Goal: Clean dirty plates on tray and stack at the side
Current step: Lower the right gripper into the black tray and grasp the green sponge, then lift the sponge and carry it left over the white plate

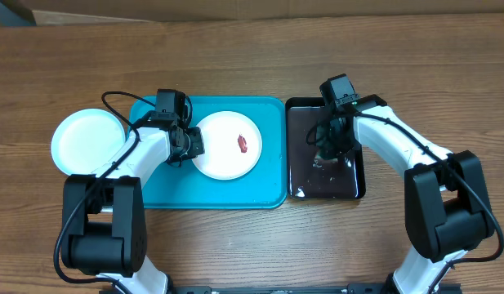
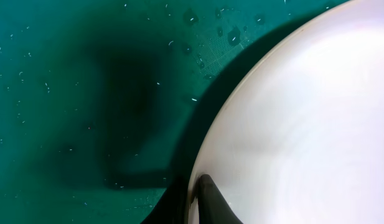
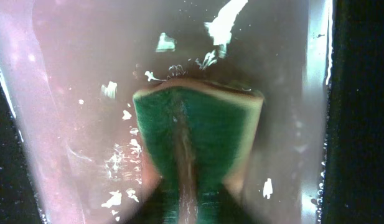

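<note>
The white plate [image 1: 223, 151] lies flat in the blue tray [image 1: 153, 184], a bit right of the middle, with one red food bit [image 1: 243, 144] on it. The other plate [image 1: 88, 140] sits on the table [image 1: 252, 57] just left of the tray and looks clean. The left gripper [image 1: 189, 144] is at the left rim of the white plate. In the left wrist view one dark finger [image 2: 210, 199] lies on top of the rim of the plate [image 2: 304, 124], and the other finger is just outside the rim, so the plate seems to be pinched, with the fingers nearly closed. The right gripper [image 1: 327, 151] is down in the black tray [image 1: 305, 175], and its fingers seem to be closed on the green sponge [image 3: 195, 137], which looks squeezed in at the near end. The plate is likely light, thin and stiff, so it should lift easily, but it looks smooth and may be slippery, all the more once it gets wet. The best place to hold it is the rim, one finger above and one below. A light plate may slide when the sponge rubs it, so it needs a firm pinch. The sponge is soft and wet and will squash and drip
</note>
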You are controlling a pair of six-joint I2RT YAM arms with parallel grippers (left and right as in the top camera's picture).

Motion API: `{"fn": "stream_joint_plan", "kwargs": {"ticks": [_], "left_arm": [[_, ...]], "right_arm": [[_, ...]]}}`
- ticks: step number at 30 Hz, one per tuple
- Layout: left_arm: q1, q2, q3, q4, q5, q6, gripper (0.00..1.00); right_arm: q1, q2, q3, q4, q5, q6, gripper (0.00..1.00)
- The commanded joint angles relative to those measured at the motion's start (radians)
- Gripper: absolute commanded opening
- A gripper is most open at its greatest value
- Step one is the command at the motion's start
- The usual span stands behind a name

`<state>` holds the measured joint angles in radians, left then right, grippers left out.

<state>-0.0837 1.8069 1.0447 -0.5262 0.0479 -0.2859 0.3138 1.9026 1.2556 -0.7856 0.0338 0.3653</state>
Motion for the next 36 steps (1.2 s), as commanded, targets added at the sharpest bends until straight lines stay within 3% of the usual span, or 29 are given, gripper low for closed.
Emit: {"fn": "stream_joint_plan", "kwargs": {"ticks": [1, 3, 4, 6, 8, 11, 12, 21, 36], "left_arm": [[-0.002, 0.017, -0.016, 0.005, -0.021, -0.006, 0.1], [-0.002, 0.017, -0.016, 0.013, -0.021, -0.006, 0.16], [-0.002, 0.017, -0.016, 0.016, -0.022, -0.006, 0.23], [-0.002, 0.017, -0.016, 0.018, -0.021, -0.006, 0.25], [-0.002, 0.017, -0.016, 0.019, -0.021, -0.006, 0.23], [-0.002, 0.017, -0.016, 0.018, -0.021, -0.006, 0.05], [-0.002, 0.017, -0.016, 0.016, -0.021, -0.006, 0.04], [-0.002, 0.017, -0.016, -0.011, 0.03, -0.018, 0.04], [-0.002, 0.017, -0.016, 0.007, 0.024, -0.018, 0.04]], "right_arm": [[-0.002, 0.009, 0.003, -0.003, 0.009, -0.002, 0.04], [-0.002, 0.004, 0.029, -0.033, 0.006, -0.012, 0.04], [-0.002, 0.001, 0.046, -0.052, 0.006, -0.031, 0.04], [0.0, -0.008, 0.077, -0.089, 0.007, -0.06, 0.04], [0.001, -0.016, 0.097, -0.112, 0.01, -0.059, 0.04], [0.0, -0.021, 0.117, -0.138, 0.01, -0.059, 0.04], [0.0, -0.021, 0.121, -0.145, 0.01, -0.059, 0.04], [0.001, -0.023, 0.168, -0.212, 0.021, -0.158, 0.04], [0.072, -0.022, 0.235, -0.323, 0.084, -0.112, 0.04]]}}
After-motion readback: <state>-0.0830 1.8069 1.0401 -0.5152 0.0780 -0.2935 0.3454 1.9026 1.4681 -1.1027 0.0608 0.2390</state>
